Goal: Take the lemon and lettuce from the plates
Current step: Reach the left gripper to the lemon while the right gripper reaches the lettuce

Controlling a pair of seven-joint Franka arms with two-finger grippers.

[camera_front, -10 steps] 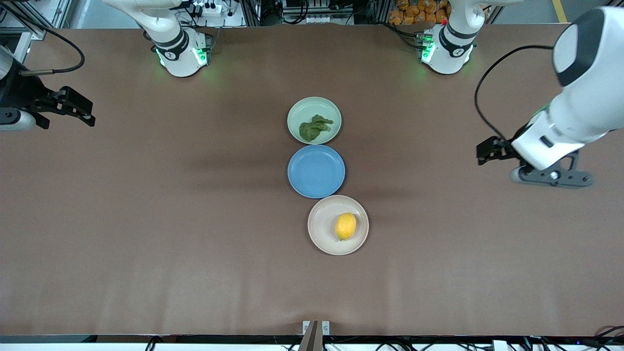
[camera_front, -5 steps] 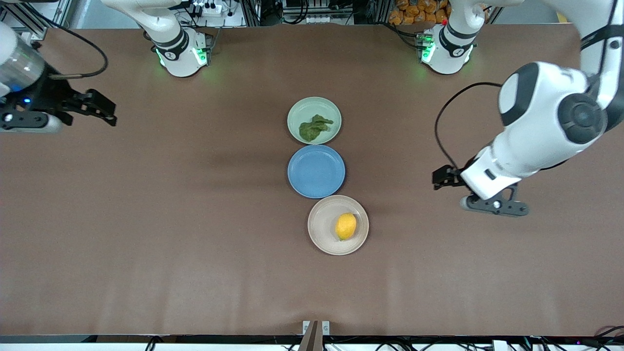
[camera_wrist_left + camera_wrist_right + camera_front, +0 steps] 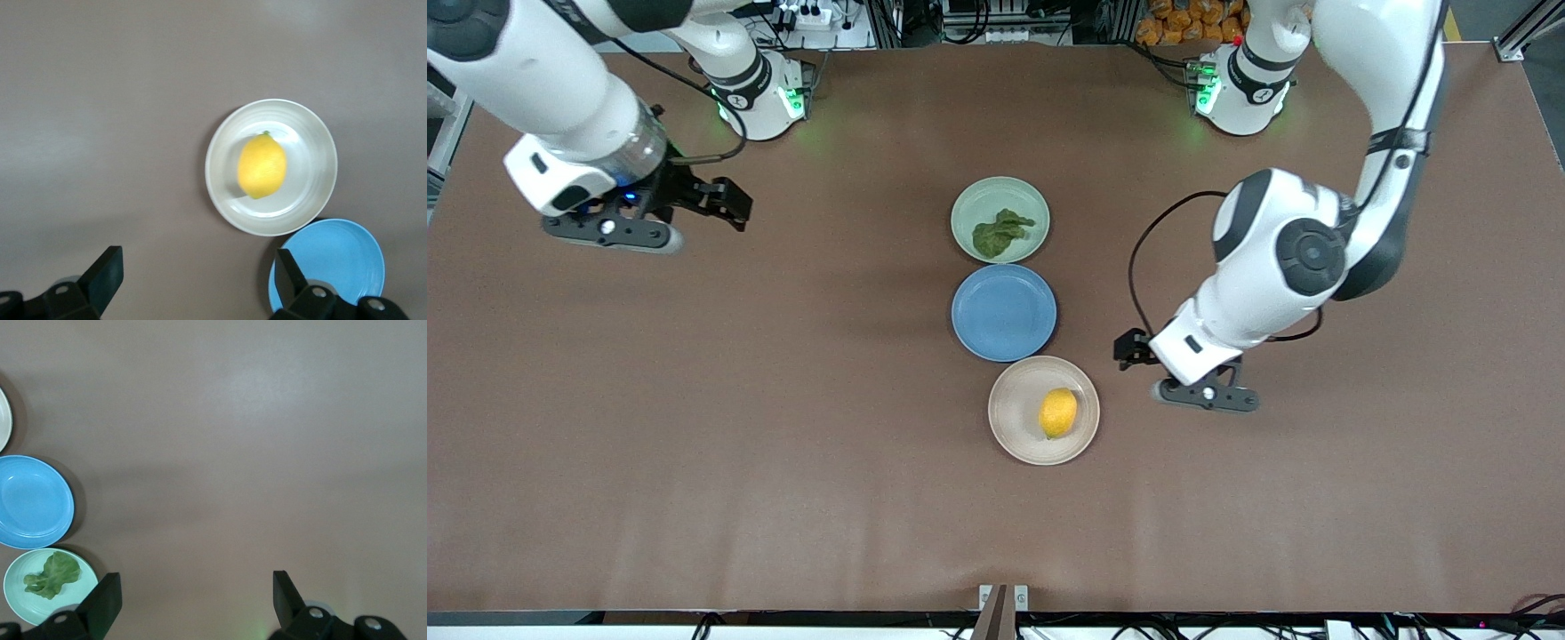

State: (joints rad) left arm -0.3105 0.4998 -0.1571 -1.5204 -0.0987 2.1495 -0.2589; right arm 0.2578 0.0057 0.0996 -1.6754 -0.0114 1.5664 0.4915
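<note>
Looks like the approach stage: both arms are up over bare table and nothing has been picked yet.

Going across the front view, first comes the right gripper (image 3: 725,203). Its fingers are spread wide and there's nothing between them. It hangs over the brown table (image 3: 694,400) toward the right arm's end, well apart from everything. The lettuce (image 3: 1000,233) sits on the mint plate (image 3: 967,209), which lies a good way off in the direction the fingers point. In the right wrist view the leaf (image 3: 52,575) shows just off one fingertip, so this arm needs a long reach across and then a descent onto the leaf.

Middle of the table: mint plate, then the blue plate (image 3: 1003,313) with nothing on it, then the beige plate (image 3: 1018,418) nearest the front camera, rims almost touching in a row.

The lettuce is crumpled; its long axis seems to run diagonally across its plate, though I can't tell which end is the stem. The lemon (image 3: 1057,412) lies on its side on the beige plate, long axis running roughly toward and away from the front camera, slightly tilted.

Last is the left gripper (image 3: 1129,351), also wide open and empty, over the table just beside the beige plate. The lemon is near, just ahead of its fingers. My guess is it needs a short slide over, jaws straddling the lemon's narrow width, then down.
</note>
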